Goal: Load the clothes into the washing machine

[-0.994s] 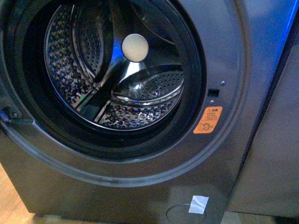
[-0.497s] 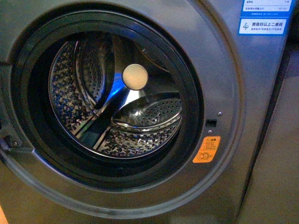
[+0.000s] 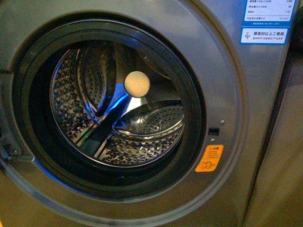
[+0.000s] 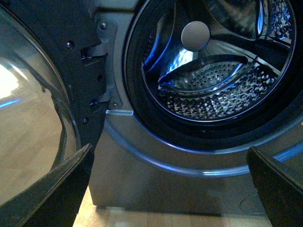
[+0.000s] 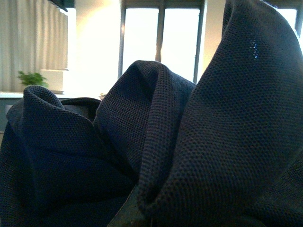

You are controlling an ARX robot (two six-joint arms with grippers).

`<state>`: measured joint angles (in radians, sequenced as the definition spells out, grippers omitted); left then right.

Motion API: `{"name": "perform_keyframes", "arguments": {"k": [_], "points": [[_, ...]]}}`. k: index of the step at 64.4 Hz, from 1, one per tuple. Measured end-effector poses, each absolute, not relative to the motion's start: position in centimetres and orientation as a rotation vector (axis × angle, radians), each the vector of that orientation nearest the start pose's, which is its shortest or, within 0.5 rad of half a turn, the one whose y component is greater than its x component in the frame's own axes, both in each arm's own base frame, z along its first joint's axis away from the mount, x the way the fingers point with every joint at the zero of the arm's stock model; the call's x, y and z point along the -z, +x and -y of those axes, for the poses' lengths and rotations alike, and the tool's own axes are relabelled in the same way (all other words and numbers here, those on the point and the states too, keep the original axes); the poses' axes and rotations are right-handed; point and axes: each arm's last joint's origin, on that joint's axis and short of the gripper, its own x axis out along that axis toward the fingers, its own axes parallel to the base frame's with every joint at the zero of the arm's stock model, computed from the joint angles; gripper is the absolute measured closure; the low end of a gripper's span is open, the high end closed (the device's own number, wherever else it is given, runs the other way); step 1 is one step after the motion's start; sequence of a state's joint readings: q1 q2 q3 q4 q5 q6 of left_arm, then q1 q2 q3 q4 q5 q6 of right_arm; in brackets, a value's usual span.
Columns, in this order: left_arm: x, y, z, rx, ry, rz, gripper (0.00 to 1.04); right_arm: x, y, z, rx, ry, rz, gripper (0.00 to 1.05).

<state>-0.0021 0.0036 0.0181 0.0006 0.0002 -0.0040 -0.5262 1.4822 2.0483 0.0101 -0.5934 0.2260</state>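
Observation:
The washing machine fills the front view: grey metallic front, round black-rimmed opening, perforated steel drum lit blue, orange sticker. Neither arm shows there. In the left wrist view the machine stands close ahead with its drum up and right. My left gripper is open and empty, its dark fingers wide apart low before the machine's front. In the right wrist view the dark navy clothes bunch up in folds and hide my right gripper, which is shut on them.
The machine's open glass door hangs on its hinge beside the opening. A plain grey panel stands right of the machine. Wooden floor shows below. Behind the clothes are bright windows and a plant.
The front view has risen: the opening and orange sticker sit lower in the picture, and the blue label at the top right has come into view.

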Motion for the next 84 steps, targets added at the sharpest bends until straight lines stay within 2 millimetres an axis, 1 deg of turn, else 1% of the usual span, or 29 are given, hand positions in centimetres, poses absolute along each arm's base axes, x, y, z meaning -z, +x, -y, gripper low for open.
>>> {"name": "perform_keyframes", "arguments": {"k": [3, 5, 10, 11, 12, 14, 17, 18, 21, 23, 26, 27, 29, 34, 39, 47, 50, 55, 84], "points": [[-16.9, 9.7, 0.0, 0.002, -0.004, 0.015, 0.07, -60.5, 22.6, 9.2, -0.157, -0.075, 0.48, 0.9], [-16.9, 9.7, 0.0, 0.002, -0.004, 0.015, 0.07, -61.0, 22.9, 7.2, -0.193, -0.065, 0.484, 0.9], [-16.9, 9.7, 0.0, 0.002, -0.004, 0.015, 0.07, -61.7, 23.3, 3.9, -0.262, -0.063, 0.485, 0.9], [-16.9, 9.7, 0.0, 0.002, -0.004, 0.015, 0.07, -61.9, 23.5, 2.5, -0.294, -0.058, 0.482, 0.91], [-16.9, 9.7, 0.0, 0.002, -0.004, 0.015, 0.07, -61.9, 23.6, 2.0, -0.304, -0.056, 0.481, 0.91], [-16.9, 9.7, 0.0, 0.002, -0.004, 0.015, 0.07, -62.0, 23.8, 0.2, -0.345, -0.048, 0.473, 0.91], [-16.9, 9.7, 0.0, 0.002, -0.004, 0.015, 0.07, -62.0, 24.1, -1.6, -0.383, -0.043, 0.465, 0.91], [-16.9, 9.7, 0.0, 0.002, -0.004, 0.015, 0.07, -61.9, 24.3, -2.5, -0.401, -0.042, 0.462, 0.91], [-16.9, 9.7, 0.0, 0.002, -0.004, 0.015, 0.07, -61.6, 24.6, -4.2, -0.438, -0.039, 0.453, 0.91], [-16.9, 9.7, 0.0, 0.002, -0.004, 0.015, 0.07, -61.3, 24.9, -6.0, -0.473, -0.039, 0.443, 0.91], [-16.9, 9.7, 0.0, 0.002, -0.004, 0.015, 0.07, -61.0, 25.1, -7.7, -0.504, -0.044, 0.435, 0.91], [-16.9, 9.7, 0.0, 0.002, -0.004, 0.015, 0.07, -60.8, 25.1, -8.9, -0.528, -0.044, 0.429, 0.91], [-16.9, 9.7, 0.0, 0.002, -0.004, 0.015, 0.07, -60.4, 25.2, -10.5, -0.559, -0.05, 0.421, 0.91], [-16.9, 9.7, 0.0, 0.002, -0.004, 0.015, 0.07, -59.8, 25.0, -13.0, -0.615, -0.057, 0.407, 0.91], [-16.9, 9.7, 0.0, 0.002, -0.004, 0.015, 0.07, -59.0, 24.3, -15.9, -0.685, -0.061, 0.394, 0.91], [-16.9, 9.7, 0.0, 0.002, -0.004, 0.015, 0.07, -57.8, 22.9, -19.2, -0.774, -0.068, 0.384, 0.91], [-16.9, 9.7, 0.0, 0.002, -0.004, 0.015, 0.07, -57.2, 22.6, -19.9, -0.798, -0.077, 0.384, 0.91], [-16.9, 9.7, 0.0, 0.002, -0.004, 0.015, 0.07, -56.6, 22.4, -20.4, -0.817, -0.089, 0.384, 0.91], [-16.9, 9.7, 0.0, 0.002, -0.004, 0.015, 0.07, -57.0, 22.0, -19.7, -0.794, -0.102, 0.405, 0.91]]}}
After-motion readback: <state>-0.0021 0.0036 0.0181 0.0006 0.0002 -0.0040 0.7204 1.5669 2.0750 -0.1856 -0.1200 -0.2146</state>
